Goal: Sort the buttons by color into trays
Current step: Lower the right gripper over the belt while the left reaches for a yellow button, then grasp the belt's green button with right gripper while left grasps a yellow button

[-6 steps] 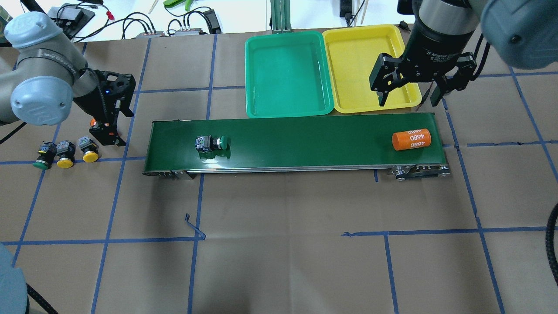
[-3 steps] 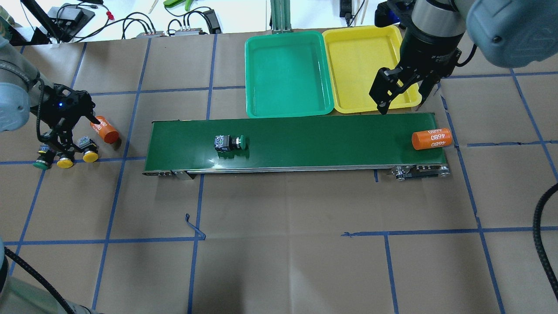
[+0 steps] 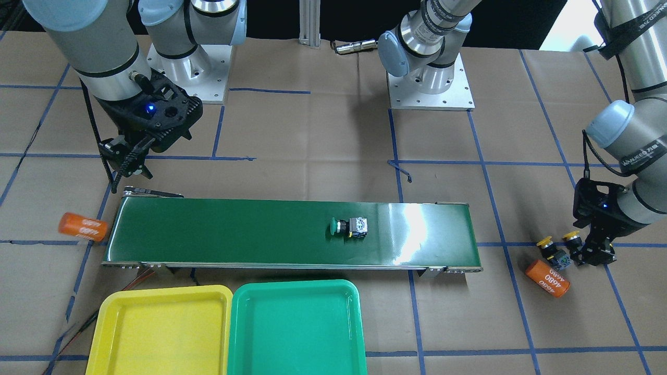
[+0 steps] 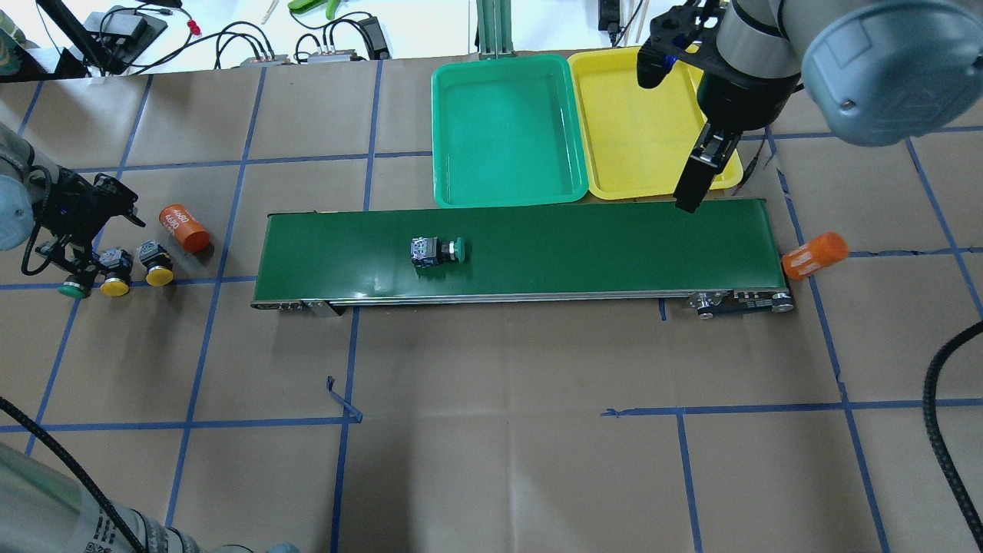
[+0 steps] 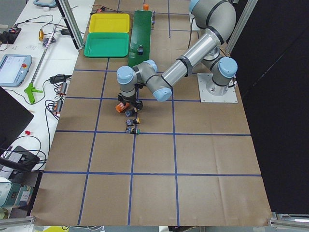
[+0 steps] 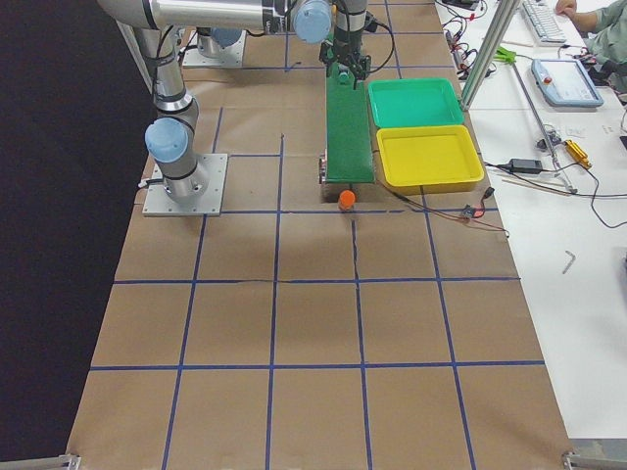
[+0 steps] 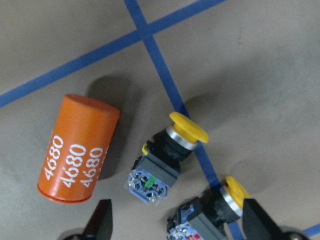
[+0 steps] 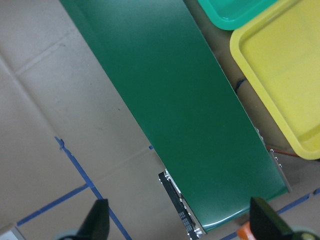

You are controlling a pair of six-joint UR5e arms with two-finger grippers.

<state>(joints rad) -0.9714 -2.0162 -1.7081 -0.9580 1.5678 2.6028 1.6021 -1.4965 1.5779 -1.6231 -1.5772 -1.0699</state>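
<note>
A green-capped button (image 4: 438,251) lies on its side on the conveyor belt (image 4: 584,246), also seen from the front (image 3: 348,227). Three more buttons sit in a row on the table at the left: one green (image 4: 71,289) and two yellow (image 4: 115,286) (image 4: 159,273). My left gripper (image 4: 86,265) hangs open just above this row. In the left wrist view (image 7: 177,225) a yellow button (image 7: 167,157) lies between its fingers. My right gripper (image 4: 695,188) is open and empty over the belt's far right end, beside the yellow tray (image 4: 637,123). The green tray (image 4: 503,130) is empty.
One orange "4680" cylinder (image 4: 184,228) lies beside the button row, close to my left gripper. Another orange cylinder (image 4: 805,256) is falling just off the belt's right end. Cables and tools lie beyond the table's far edge.
The green button has travelled right along the belt. The orange cylinder has dropped off the belt's right end. My left gripper moved left over the button row. My right gripper turned.
</note>
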